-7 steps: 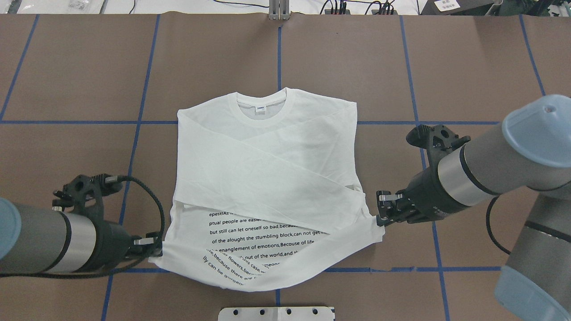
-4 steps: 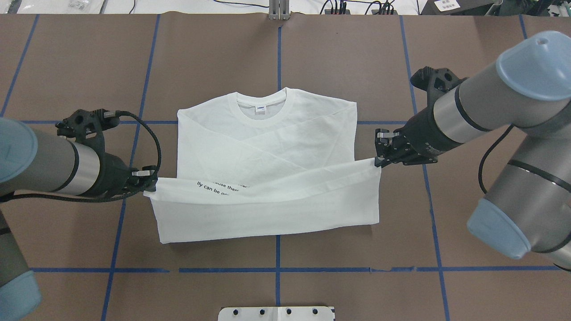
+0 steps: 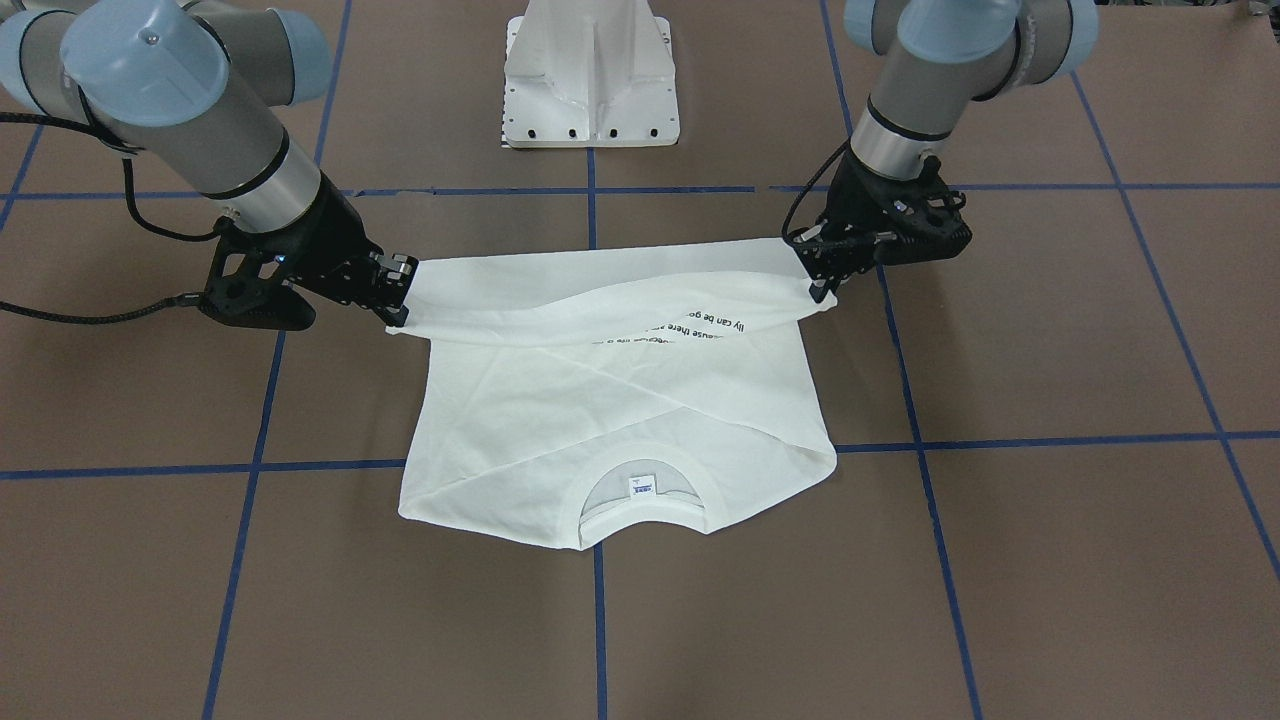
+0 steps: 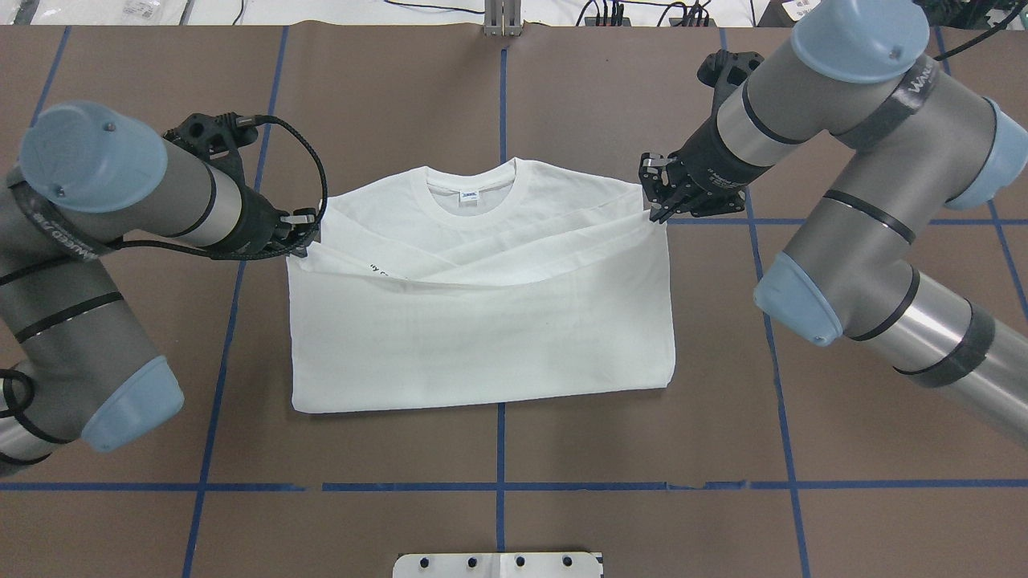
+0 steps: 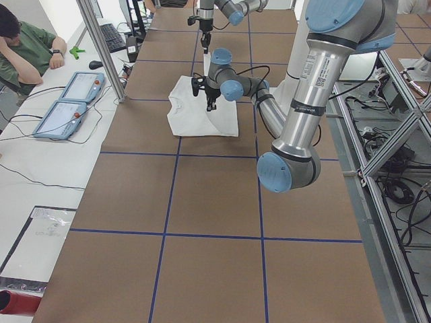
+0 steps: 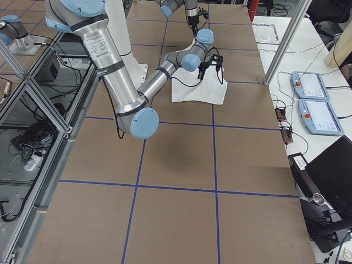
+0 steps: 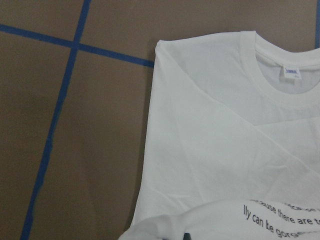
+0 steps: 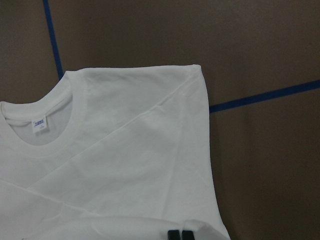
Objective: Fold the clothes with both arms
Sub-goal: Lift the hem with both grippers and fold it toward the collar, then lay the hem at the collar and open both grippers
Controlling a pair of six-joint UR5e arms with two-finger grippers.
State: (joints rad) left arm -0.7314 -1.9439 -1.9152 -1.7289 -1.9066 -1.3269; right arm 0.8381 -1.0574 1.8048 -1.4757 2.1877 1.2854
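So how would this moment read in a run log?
phase: folding hem toward collar | left gripper: shut on shirt hem corner | right gripper: shut on other corner | hem: raised, collar uncovered

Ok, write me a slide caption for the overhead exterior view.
Left pincer and right pincer each grip a corner of the white shirt, its lower half folded up toward the collar.

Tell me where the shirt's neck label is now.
In the overhead view the neck label lies inside the collar, at the far edge of the shirt, left of the blue centre line.
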